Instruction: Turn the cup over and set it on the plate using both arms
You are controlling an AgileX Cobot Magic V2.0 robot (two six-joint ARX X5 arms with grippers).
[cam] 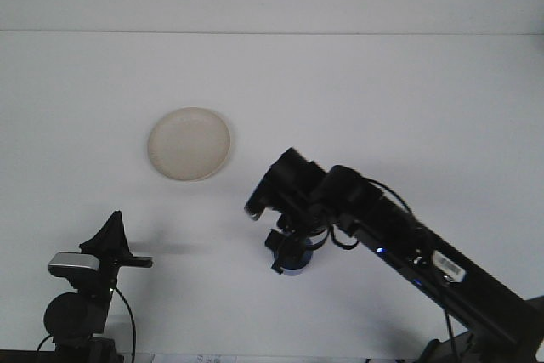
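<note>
Bench (425,108) space is almost all bare white, so the few things on it stand out.

At the far left, low at the near edge, the left arm (78,312) sits folded close to its base. The left gripper (115,242) points up and over the bench. It is well short of anything it could grasp, and from this angle I cannot tell whether its jaws are apart or together. My guess is that it is waiting its turn.

Further right and farther back lies the plate (189,144), pale, round and flat on the bench with nothing on it. It has open surface all round, so I judge the way to it clear from either side.

Right of the plate and nearer to me, the right gripper (283,252) hangs turned downward under a bulky black wrist. Just beneath it is a small dark bluish round shape (296,264), which I take to be the cup. It is too dark and too hidden by the wrist for me to say whether the jaws hold it, hover over it, or how wide they stand. Which way up it sits I cannot tell either. It is near the plate but clearly apart from it.

The right arm (425,252) runs down from there to the lower right corner. It crosses nothing but bare bench, and the flip and the placing both look yet to be done.
</note>
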